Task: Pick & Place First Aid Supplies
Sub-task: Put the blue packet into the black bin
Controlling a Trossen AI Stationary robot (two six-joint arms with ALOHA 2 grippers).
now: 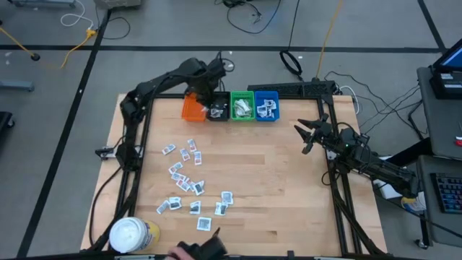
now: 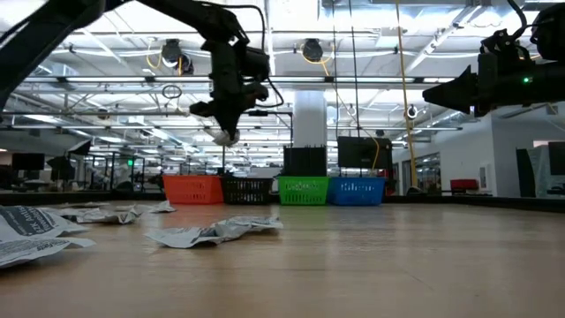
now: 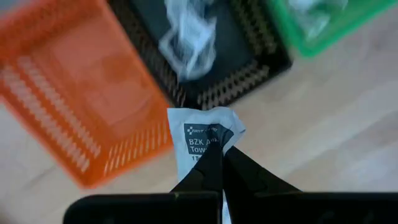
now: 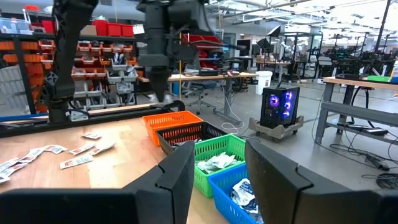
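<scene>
My left gripper (image 1: 205, 98) hangs high over the far row of bins and is shut on one white sachet (image 3: 196, 140) with dark print. The sachet shows in the low view (image 2: 226, 136) under the fingers, above where the orange bin (image 1: 192, 108) meets the black bin (image 1: 216, 111). Many more packets (image 1: 186, 180) lie flat and scattered on the table's left half. My right gripper (image 1: 306, 134) waits open and raised over the table's right side, touching nothing. My left gripper pinches the sachet between its two fingertips (image 3: 214, 155), which meet on its crumpled side (image 3: 227, 129) next to the dark print. The fingers point down from above. The sachet is lifted clear and hangs below them over the orange and black bins' adjoining rims.
The green bin (image 1: 241, 106) and blue bin (image 1: 266, 105) hold packets, and the black bin holds a few. A white-lidded yellow tub (image 1: 131, 235) stands at the near left corner. A dark object (image 1: 202, 250) sits at the near edge. Bare wood spans the table's middle and right.
</scene>
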